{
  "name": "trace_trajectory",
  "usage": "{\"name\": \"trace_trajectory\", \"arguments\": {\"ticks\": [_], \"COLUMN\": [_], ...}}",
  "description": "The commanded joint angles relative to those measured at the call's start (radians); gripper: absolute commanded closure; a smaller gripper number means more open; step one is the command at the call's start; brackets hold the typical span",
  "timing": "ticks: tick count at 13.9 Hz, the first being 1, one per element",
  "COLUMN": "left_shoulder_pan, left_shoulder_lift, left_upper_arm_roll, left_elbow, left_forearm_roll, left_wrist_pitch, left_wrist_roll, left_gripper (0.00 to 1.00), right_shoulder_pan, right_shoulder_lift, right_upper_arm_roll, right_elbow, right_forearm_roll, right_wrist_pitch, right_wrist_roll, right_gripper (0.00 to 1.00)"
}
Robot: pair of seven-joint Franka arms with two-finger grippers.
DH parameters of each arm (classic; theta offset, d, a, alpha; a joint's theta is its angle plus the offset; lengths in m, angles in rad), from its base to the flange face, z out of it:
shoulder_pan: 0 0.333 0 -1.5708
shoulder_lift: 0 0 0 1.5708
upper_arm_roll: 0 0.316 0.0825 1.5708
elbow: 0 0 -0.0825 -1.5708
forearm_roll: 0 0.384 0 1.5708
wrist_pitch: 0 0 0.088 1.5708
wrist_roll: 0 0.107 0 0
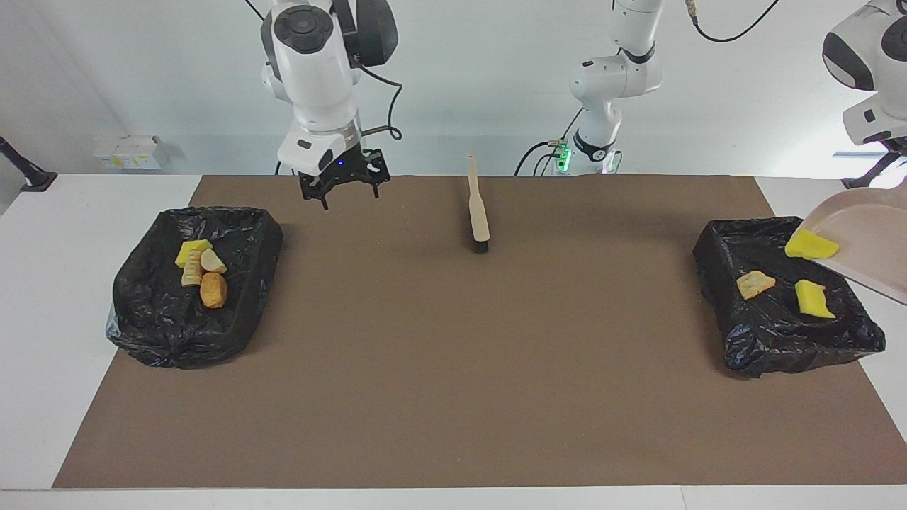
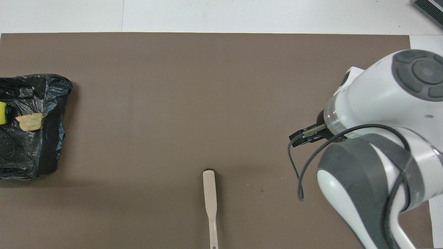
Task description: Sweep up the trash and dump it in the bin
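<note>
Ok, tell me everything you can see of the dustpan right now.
The dustpan is a beige, plastic-looking scoop, only partly in the facing view at the left arm's end of the table. It hangs tilted, mouth down, over the black-bagged bin. One yellow sponge chunk sits at its lip. The left gripper, partly in view, holds it.

A brown mat (image 1: 453,368) covers most of the white table (image 1: 64,234). A small white box (image 1: 129,151), apparently cardboard, sits at the table's robot-side edge, near the right arm's corner.
</note>
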Motion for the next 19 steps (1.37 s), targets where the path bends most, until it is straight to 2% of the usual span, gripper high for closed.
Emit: {"name": "trace_trajectory", "arguments": {"ticks": [1, 5, 8, 10, 11, 13, 15, 17, 19], "left_shoulder_pan": [-0.048, -0.117, -0.130, -0.131, -0.130, -0.116, -0.114, -0.123, -0.134], "left_shoulder_lift": [-0.004, 0.004, 0.007, 0.022, 0.031, 0.036, 0.032, 0.010, -0.007], "left_upper_arm_roll": [0.011, 0.010, 0.010, 0.000, -0.001, 0.002, 0.003, 0.000, -0.036], "left_elbow": [-0.002, 0.013, 0.016, 0.062, 0.094, 0.152, 0.159, 0.157, 0.151], "left_forearm_roll": [0.051, 0.133, 0.127, 0.105, 0.066, -0.139, -0.256, -0.350, -0.441], "left_wrist_pitch": [-0.053, -0.104, -0.102, -0.115, -0.118, -0.134, -0.179, -0.222, -0.306], "left_wrist_roll": [-0.039, -0.038, -0.032, 0.000, 0.052, 0.068, 0.050, -0.034, -0.228], "left_gripper": [1.00, 1.00, 1.00, 1.00, 1.00, 1.00, 1.00, 1.00, 1.00], "right_shoulder_pan": [-0.082, -0.180, -0.241, -0.296, -0.318, -0.330, -0.330, -0.318, -0.317], "right_shoulder_lift": [-0.005, -0.003, -0.003, -0.003, -0.003, -0.006, -0.028, -0.061, -0.066], "right_upper_arm_roll": [0.013, 0.015, 0.013, 0.017, 0.017, 0.018, 0.023, 0.029, 0.032], "right_elbow": [0.014, 0.060, 0.098, 0.103, 0.109, 0.109, 0.109, 0.097, 0.097], "right_forearm_roll": [-0.027, -0.060, -0.055, -0.058, -0.058, -0.044, -0.037, -0.037, -0.037], "right_wrist_pitch": [-0.021, -0.009, -0.009, -0.006, -0.006, -0.009, -0.020, -0.041, -0.077], "right_wrist_roll": [-0.090, -0.089, -0.070, -0.075, -0.083, -0.072, -0.026, 0.035, 0.060], "right_gripper": [0.00, 0.00, 0.00, 0.00, 0.00, 0.00, 0.00, 0.00, 0.00]}}
